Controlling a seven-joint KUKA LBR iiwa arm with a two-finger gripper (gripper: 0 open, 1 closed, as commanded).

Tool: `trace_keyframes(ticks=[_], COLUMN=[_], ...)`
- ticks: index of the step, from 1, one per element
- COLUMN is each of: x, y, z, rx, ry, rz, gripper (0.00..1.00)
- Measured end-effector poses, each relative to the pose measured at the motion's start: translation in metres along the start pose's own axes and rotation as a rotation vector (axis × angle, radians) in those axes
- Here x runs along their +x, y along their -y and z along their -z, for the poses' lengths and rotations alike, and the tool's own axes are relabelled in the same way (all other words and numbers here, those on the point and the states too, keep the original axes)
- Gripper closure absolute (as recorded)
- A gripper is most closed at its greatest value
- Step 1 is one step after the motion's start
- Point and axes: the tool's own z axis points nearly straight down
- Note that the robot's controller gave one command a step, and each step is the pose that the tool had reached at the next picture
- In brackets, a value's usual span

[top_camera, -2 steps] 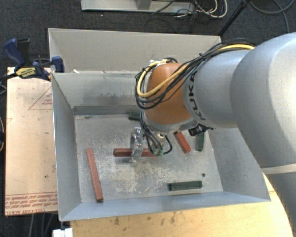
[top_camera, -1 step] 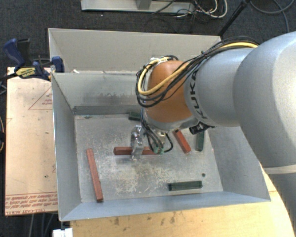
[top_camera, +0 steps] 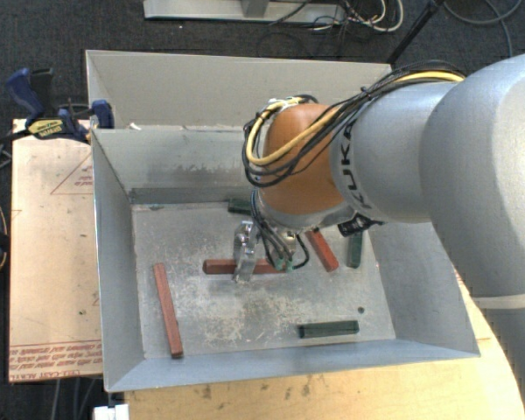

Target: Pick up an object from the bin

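Right now I see the claw [top_camera: 243,272] low over the middle of the bin [top_camera: 114,234], at a short reddish-brown bar [top_camera: 217,268] lying left to right there, though I cannot tell if it is apart or together; a longer red bar [top_camera: 167,311] lies well left.

Carrier: grey metal bin [top_camera: 245,318], scuffed floor.
Left: long red-brown stick [top_camera: 167,311].
Centre: short red-brown bar [top_camera: 217,267].
Front right: dark green flat bar [top_camera: 328,328].
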Motion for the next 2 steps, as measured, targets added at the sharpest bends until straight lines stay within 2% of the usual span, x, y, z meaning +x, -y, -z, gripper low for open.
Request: trace_keyframes(ticks=[2], x=[-0.001], y=[0.000], z=[0.026], rx=[-0.001], ry=[0.003], rz=[-0.001], gripper=[1.00])
